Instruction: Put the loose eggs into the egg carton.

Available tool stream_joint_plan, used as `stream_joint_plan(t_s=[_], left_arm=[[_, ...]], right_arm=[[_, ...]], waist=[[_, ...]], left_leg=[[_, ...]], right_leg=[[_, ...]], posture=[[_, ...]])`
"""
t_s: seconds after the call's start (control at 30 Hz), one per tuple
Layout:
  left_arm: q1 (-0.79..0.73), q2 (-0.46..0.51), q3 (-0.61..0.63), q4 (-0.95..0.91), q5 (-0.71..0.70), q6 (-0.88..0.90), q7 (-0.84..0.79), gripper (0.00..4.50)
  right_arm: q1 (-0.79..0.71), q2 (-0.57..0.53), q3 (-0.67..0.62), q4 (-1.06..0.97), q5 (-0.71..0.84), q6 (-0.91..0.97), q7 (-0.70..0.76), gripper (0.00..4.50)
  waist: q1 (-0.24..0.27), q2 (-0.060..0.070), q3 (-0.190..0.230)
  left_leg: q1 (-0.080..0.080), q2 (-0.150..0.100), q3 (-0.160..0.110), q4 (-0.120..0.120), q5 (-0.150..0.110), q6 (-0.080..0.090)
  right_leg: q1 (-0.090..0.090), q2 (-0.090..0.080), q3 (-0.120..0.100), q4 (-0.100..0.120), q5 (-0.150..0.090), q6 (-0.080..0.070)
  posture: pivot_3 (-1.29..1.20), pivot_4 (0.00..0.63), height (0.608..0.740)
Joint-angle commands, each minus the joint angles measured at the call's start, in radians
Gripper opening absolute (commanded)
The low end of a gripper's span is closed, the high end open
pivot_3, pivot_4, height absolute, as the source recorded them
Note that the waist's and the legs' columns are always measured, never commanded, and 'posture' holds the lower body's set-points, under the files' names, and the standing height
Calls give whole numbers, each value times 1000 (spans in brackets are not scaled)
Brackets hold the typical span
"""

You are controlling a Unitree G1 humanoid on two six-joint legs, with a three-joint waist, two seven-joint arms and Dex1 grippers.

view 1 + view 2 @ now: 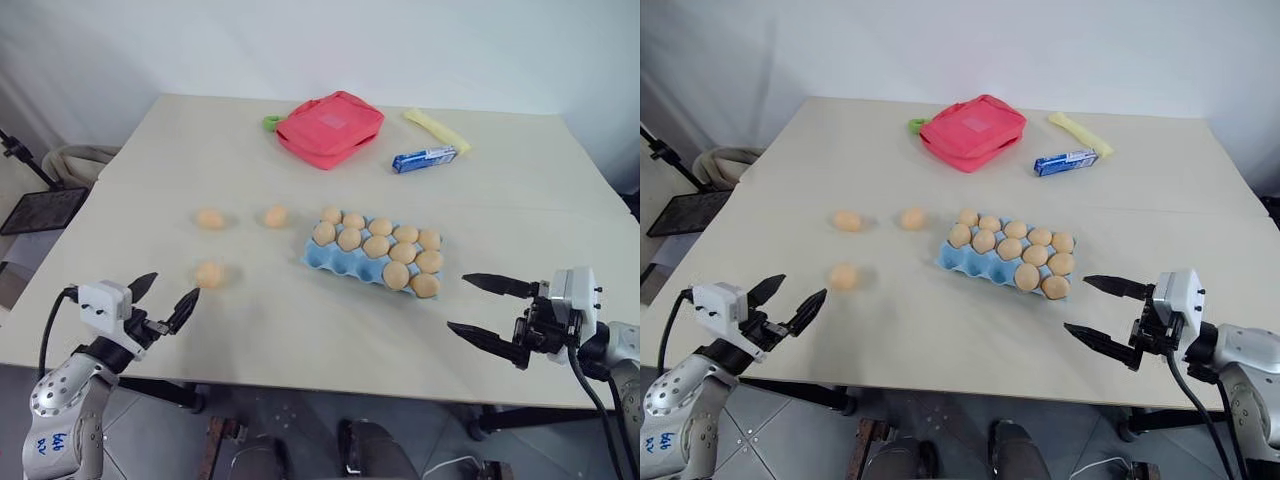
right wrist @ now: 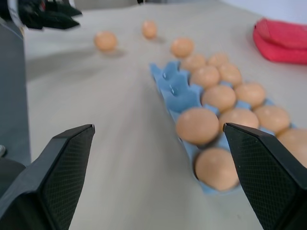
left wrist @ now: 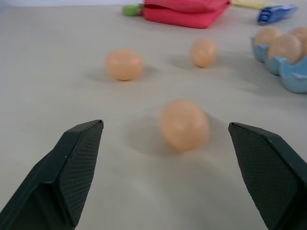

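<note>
Left tool (image 1: pixel 162 298) level at near-left desk (image 1: pixel 300 330) edge, fingers spread, just short of nearest egg (image 1: pixel 209 274), right tool (image 1: pixel 490 308) spread wide, empty, near carton (image 1: pixel 330 256), two eggs (image 1: pixel 210 219) farther left.

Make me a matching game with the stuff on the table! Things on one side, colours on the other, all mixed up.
Things:
1. egg carton
2. pouch
3. loose eggs
4. long thin packet at the far edge

Colours:
A. tan-orange
B. pale yellow
C. light blue
D. red

Pairs: 1-C, 2-D, 3-A, 4-B
</note>
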Motion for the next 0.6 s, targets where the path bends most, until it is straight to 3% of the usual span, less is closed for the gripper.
stream_joint_plan(t_s=[0.03, 0.6], left_arm=[[-2, -9, 10, -7, -25, -22, 20, 4452], [-115, -7, -134, 106, 37, -67, 49, 4452]], right_arm=[[36, 29, -5, -59, 37, -19, 6, 4500], [95, 128, 75, -49, -17, -80, -38, 4500]], waist=[[1, 0, 0], [0, 0, 0]], left_leg=[[0, 0, 0, 0, 0, 0], [0, 1, 1, -2, -1, -1]], right_leg=[[0, 0, 0, 0, 0, 0], [0, 0, 0, -1, 0, -1]], posture=[[0, 150, 740], [0, 150, 740]])
